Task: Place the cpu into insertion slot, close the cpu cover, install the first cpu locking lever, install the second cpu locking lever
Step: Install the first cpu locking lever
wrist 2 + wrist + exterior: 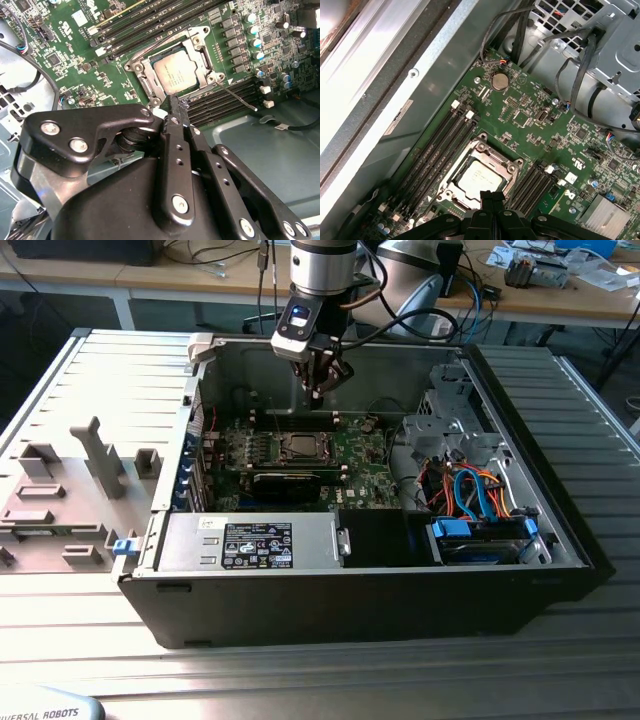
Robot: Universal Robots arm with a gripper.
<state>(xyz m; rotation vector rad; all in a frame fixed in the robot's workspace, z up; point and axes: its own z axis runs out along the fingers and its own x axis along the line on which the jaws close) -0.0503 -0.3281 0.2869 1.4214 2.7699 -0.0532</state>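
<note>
Gripper [177, 106]: clenched, fingertips pressed together with nothing between them in both wrist views. In the exterior view it hangs inside the open computer case [560, 540], above the motherboard [365, 455].

Cpu [175, 75]: lies flat, silver-grey top up, seated in the insertion slot [447, 192] just beyond the fingertips and lower than them. The gripper does not touch it.

Cpu cover [492, 151]: down over the chip, its frame around the edges and the metal top showing through the window.

Second wrist view adds: a thin rod [235, 95] running from the socket's right-hand corner out over the memory slots [225, 102]. It may be a locking lever, but I cannot tell whether it is latched.

First wrist view adds: what lies past the socket from the gripper, namely a coin battery [499, 81], black cables [580, 75] looping up to a perforated metal cage [620, 50], and a finned heat sink [607, 215] off to one side.

Exterior view adds: a long black card [285, 483] on the near side of the socket from the gripper, and a labelled power supply [250, 540] nearer the camera. Blue and orange cables [480, 495] lie well apart from the gripper toward the exterior view's right. A grey fixture plate [60, 500] sits outside the case toward the exterior view's left.
</note>
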